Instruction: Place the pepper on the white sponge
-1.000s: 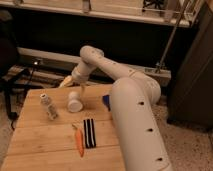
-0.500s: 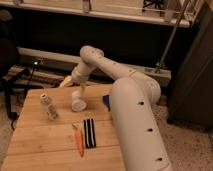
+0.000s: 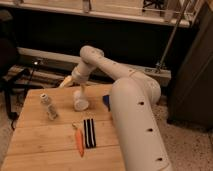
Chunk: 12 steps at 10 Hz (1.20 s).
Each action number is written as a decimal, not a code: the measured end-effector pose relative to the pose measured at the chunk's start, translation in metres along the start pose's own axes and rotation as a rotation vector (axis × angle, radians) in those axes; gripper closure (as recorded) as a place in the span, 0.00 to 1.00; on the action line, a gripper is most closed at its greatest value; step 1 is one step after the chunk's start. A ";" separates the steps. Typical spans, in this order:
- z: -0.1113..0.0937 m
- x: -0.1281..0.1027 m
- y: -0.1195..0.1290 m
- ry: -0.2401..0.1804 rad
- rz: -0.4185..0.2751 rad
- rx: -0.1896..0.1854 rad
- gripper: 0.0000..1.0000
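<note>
The task looks barely begun. The pepper (image 3: 79, 141) lies flat on the wooden bench (image 3: 35, 145) near its front edge, with its pale stem end pointing away from the front. It sits just beside the black-and-white striped strip (image 3: 89, 132), on that strip's left in the picture and roughly parallel to it. Nothing grips or touches it. The hand (image 3: 80, 100) hangs over the far half of the bench, well apart from the pepper, at the end of the white arm (image 3: 107, 65) that reaches across from the right. Its fingers are spread wide, and the pepper is plainly not between them. A pale rounded shape sits right at the hand's tip, and it is a separate thing, not part of the hand. No white sponge can be picked out with certainty. A small bottle (image 3: 48, 106) stands left of the hand, and a blue object (image 3: 106, 102) peeks out beside the arm. Reaching the pepper, grasping it, carrying it and setting it down are all still to do.
</note>
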 end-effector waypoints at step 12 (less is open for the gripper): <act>-0.019 -0.016 -0.008 -0.018 -0.031 -0.134 0.20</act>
